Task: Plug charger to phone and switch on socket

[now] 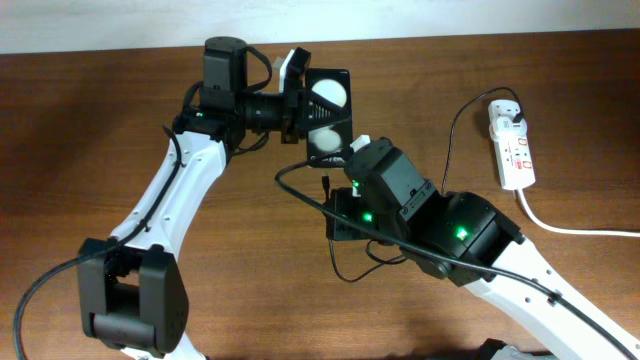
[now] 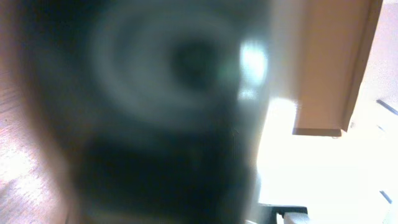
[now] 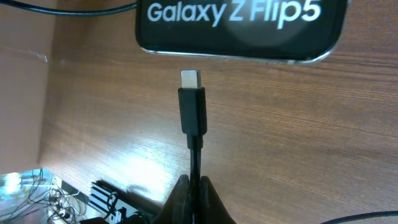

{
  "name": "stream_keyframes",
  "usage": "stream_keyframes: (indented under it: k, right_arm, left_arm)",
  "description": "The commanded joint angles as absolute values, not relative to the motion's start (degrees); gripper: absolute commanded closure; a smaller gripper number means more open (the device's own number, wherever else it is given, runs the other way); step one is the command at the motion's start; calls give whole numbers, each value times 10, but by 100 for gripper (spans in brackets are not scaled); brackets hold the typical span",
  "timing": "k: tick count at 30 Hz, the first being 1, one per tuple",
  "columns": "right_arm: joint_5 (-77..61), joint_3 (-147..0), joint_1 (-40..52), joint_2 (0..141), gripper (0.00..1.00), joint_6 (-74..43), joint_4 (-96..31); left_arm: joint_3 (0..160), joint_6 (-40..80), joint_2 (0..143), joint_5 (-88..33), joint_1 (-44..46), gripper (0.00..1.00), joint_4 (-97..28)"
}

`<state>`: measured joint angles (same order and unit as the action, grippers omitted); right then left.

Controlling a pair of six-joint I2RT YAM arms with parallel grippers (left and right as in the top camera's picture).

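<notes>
Over wooden table (image 1: pixel 100 100), right gripper (image 3: pixel 193 186) pinching charger (image 3: pixel 192 112) must square its tip with phone (image 3: pixel 239 25) clamped in left gripper (image 1: pixel 302 98).

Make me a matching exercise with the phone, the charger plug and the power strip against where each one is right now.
Things:
1. phone
2. charger plug
3. power strip

Places:
A. pinched in the right gripper, tip just short of the phone's edge
B. lying on the table, apart from both arms
C. held by the left gripper

Pairs: 1-C, 2-A, 3-B
</notes>
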<state>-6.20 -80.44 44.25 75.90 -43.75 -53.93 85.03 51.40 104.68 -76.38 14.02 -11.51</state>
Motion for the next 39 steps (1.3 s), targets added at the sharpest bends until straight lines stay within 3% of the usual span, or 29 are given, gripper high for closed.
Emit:
stream_keyframes:
  k: [1, 39]
  right_arm:
    - [-41, -801, 445, 758, 96, -456, -539]
    - [-38, -802, 446, 749, 96, -455, -524]
  left_arm:
    - [861, 500, 1046, -802, 133, 100, -111]
    - [861, 491, 1046, -797, 133, 100, -112]
